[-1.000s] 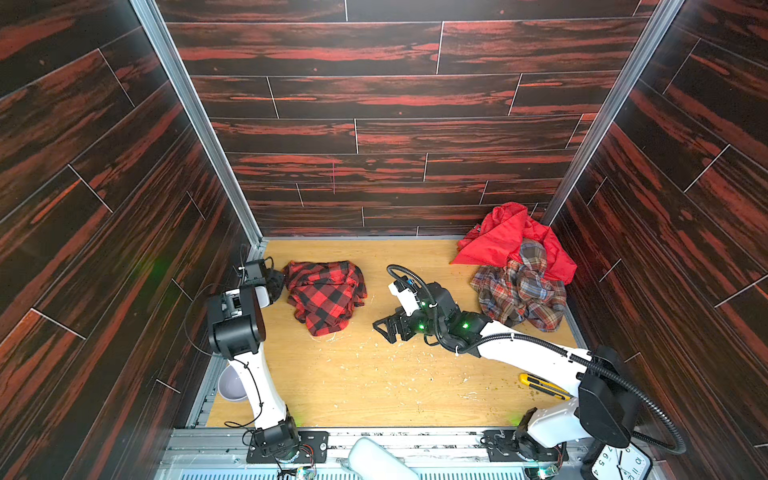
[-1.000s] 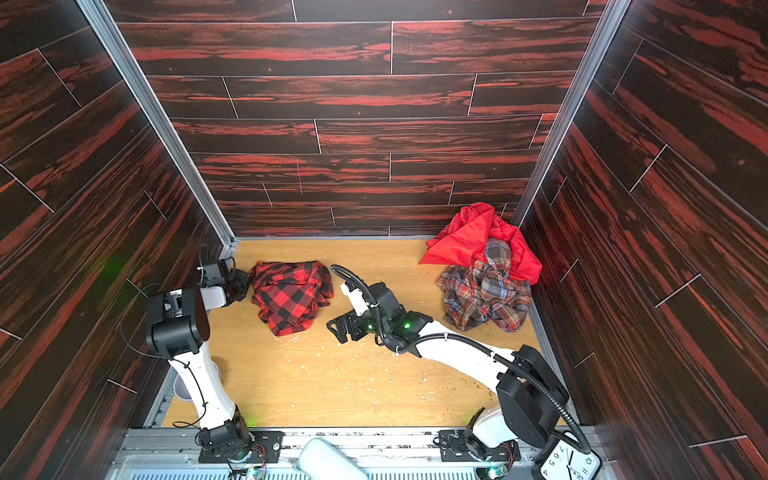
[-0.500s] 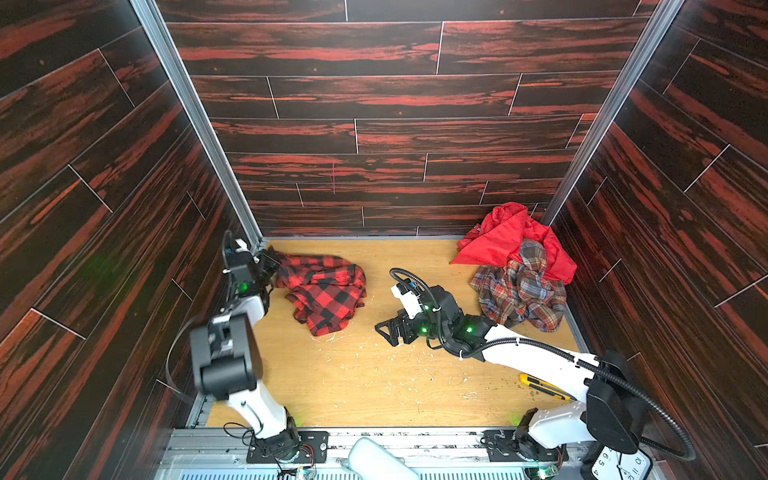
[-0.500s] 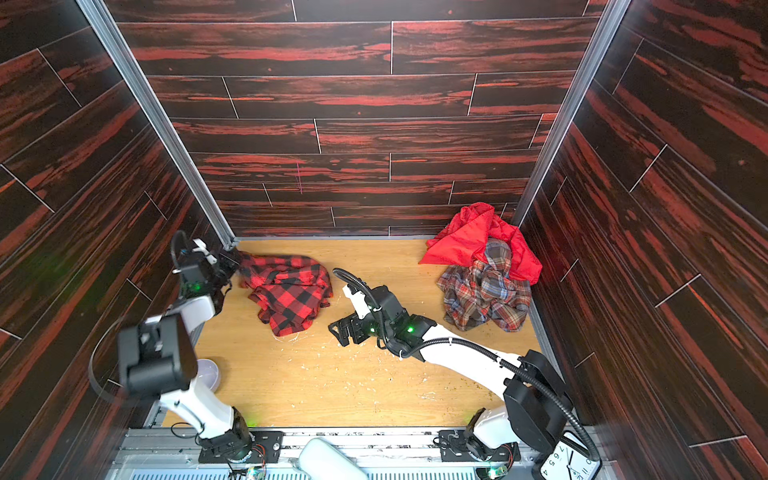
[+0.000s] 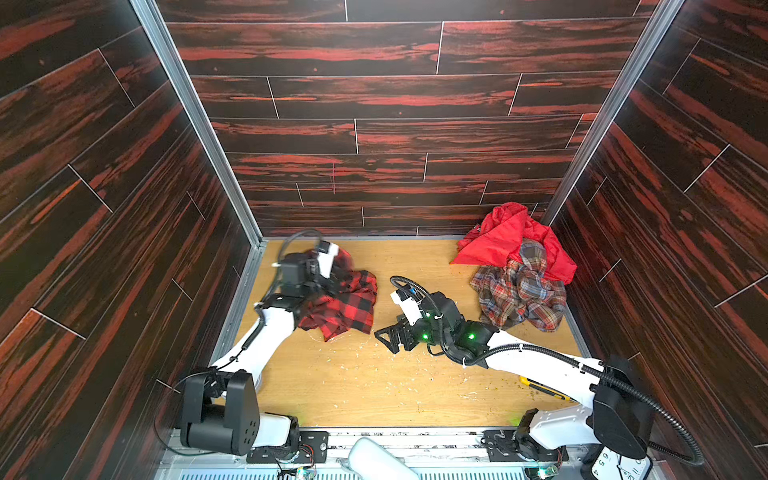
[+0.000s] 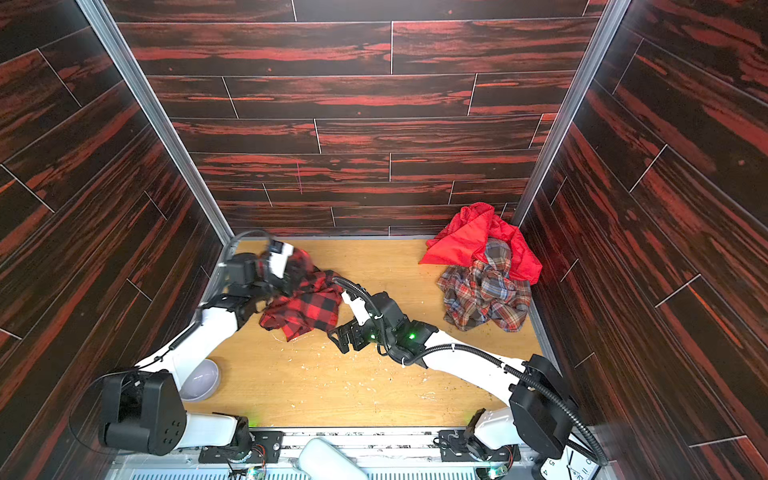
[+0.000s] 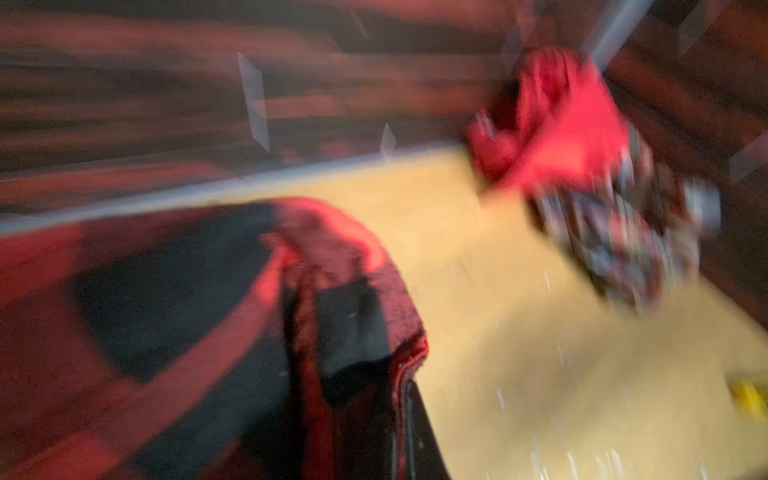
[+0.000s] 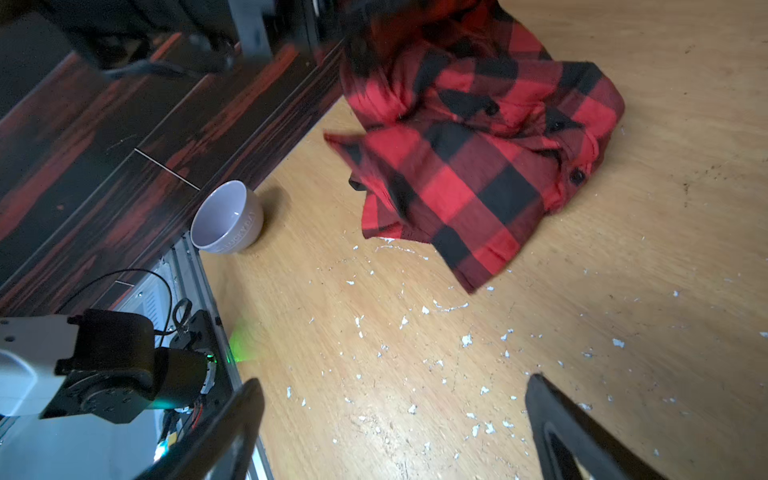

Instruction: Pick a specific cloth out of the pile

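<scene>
The left arm [image 5: 266, 336] has changed most. A second ago it was folded back against the side wall [image 5: 124, 249]. Now its forearm leans out over the table [image 5: 374, 386], and motion blur smears it in both top views. The right arm [image 5: 536, 361] has barely shifted and lies stretched low across the table, wrist bent toward the middle.

The left gripper [image 5: 337, 274] is closed on the cloth [image 5: 345, 303], with its tips buried in the fabric. The pinched edge of the red-and-black check shirt is hauled up at the fingers, where before it lay flat. The rest trails down from them onto the table, bunched a little nearer the right gripper [image 8: 395, 382] than it was. In the left wrist view the cloth [image 7: 166, 311] is a blur right at the fingers.

The right gripper's fingers [image 8: 232, 428] are spread wide over bare wood and hold nothing. The cloth [image 8: 469, 166] lies just ahead of them, apart from them.

The pile [image 5: 515, 270] sits well behind the right fingers in the far corner, unchanged. There the red garment [image 5: 498, 241] is draped behind the plaid shirt [image 5: 519, 299].

The bowl [image 6: 199, 380], half hidden by the left arm earlier, now shows nearly whole. It is off to one side of the right fingers, by the wall. A yellow knife [image 5: 540, 388] lies beside the right arm, far back from its fingers.
</scene>
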You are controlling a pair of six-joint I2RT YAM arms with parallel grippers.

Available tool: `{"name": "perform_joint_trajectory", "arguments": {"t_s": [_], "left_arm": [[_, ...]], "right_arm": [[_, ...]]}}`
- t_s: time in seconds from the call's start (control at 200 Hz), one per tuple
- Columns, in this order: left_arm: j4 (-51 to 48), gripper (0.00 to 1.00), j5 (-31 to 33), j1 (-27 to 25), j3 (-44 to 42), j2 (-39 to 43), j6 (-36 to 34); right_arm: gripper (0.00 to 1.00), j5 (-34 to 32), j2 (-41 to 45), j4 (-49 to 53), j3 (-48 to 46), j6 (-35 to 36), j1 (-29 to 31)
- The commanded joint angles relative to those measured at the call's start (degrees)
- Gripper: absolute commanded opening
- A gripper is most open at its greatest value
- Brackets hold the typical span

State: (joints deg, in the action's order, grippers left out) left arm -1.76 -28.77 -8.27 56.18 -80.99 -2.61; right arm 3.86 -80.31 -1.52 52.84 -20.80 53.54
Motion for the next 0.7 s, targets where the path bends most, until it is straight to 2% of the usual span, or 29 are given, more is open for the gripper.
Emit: {"name": "perform_joint_trajectory", "arguments": {"t_s": [0.0, 0.13, 0.286, 0.336, 0.411, 0.541, 0.641, 0.691], "left_arm": [[-16.0, 0.0, -2.5, -1.8, 4.7, -5.5, -10.9], [-25.8, 0.0, 3.0, -5.0, 9.5, -14.0, -11.7], [-30.0, 0.0, 1.6, -6.4, 10.5, -20.8, -10.6], [-30.7, 0.0, 3.0, -7.1, 11.2, -23.3, -10.8], [-36.7, 0.0, 6.7, -8.0, 14.1, -26.9, -11.4], [-34.7, 0.0, 7.2, -8.4, 13.3, -23.5, -11.4], [-33.4, 0.29, 7.1, -8.4, 12.2, -17.8, -10.9], [-32.6, 0.39, 7.7, -8.4, 11.3, -14.8, -10.2]], "right_arm": [[0.99, -0.3, 2.1, -1.4, -0.6, -0.9, 0.4], [0.99, -2.2, 3.4, -1.7, -1.7, -1.3, 0.5], [0.99, -5.0, 6.0, -2.5, -4.6, -1.6, 0.4], [0.99, -5.3, 6.5, -2.9, -5.3, -1.7, 0.4], [0.99, -5.1, 6.3, -2.7, -5.2, -1.5, 0.4], [0.99, -4.7, 5.8, -2.3, -4.7, -1.1, 0.4], [0.99, -4.6, 5.6, -2.6, -4.7, -1.2, 0.4], [0.99, -4.5, 5.4, -2.7, -4.6, -1.1, 0.4]]}}
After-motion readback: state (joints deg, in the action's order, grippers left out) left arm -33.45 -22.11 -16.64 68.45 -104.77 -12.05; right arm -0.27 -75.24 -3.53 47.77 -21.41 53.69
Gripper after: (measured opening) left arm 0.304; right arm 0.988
